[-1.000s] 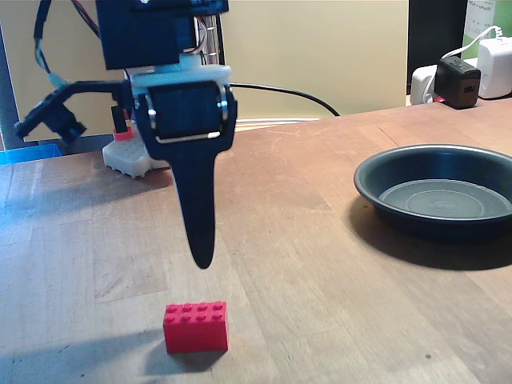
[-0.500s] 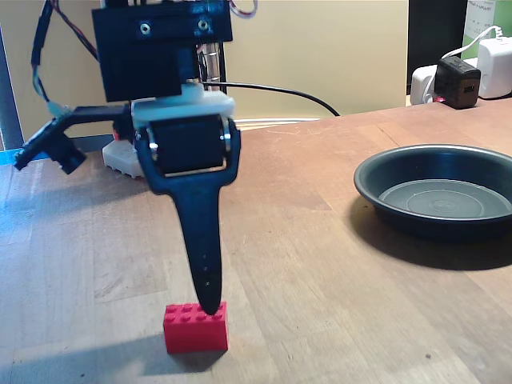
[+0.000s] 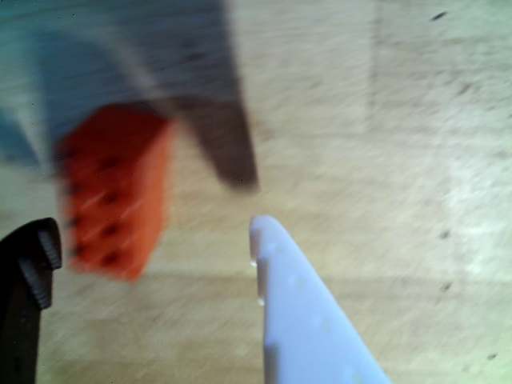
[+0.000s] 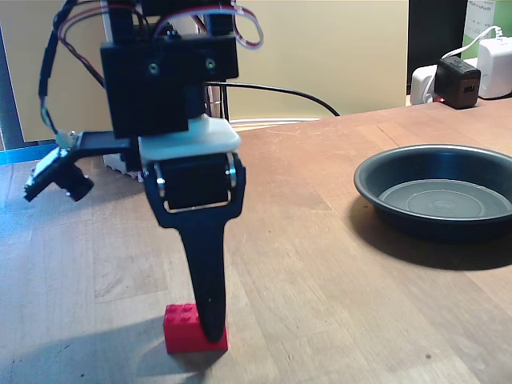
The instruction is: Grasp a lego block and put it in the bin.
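The claw [image 3: 152, 232] hangs spread apart around the red brick [image 4: 186, 328] on the table [image 4: 336, 264] (nothing gripped), well apart from the empty pan [image 4: 438, 194]; grasping and carrying remain.

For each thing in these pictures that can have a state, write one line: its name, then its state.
lego block: lying flat on the table, studs up, between the open fingers, not lifted.
gripper: open, lowered around the block, black finger in front of it in the fixed view.
bin: upright on the table, empty.
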Robot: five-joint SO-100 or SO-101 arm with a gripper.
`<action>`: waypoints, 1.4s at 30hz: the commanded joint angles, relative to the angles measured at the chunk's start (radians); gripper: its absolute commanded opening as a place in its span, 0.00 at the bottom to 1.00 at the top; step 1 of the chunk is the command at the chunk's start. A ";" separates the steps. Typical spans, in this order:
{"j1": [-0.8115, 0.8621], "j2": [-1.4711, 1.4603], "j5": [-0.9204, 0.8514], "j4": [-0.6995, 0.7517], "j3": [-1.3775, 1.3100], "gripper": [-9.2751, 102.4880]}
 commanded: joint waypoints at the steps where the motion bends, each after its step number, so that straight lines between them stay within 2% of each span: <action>1: 0.002 0.000 0.005 -0.009 -0.051 0.30; 5: 0.002 -0.018 0.011 -0.009 -0.054 0.29; 10: -0.002 -0.023 0.015 -0.009 -0.054 0.15; 15: -0.008 -0.025 0.017 -0.009 -0.048 0.10; 33: -0.063 -0.003 0.018 0.026 -0.025 0.09; 42: -0.089 0.262 0.012 0.061 0.127 0.08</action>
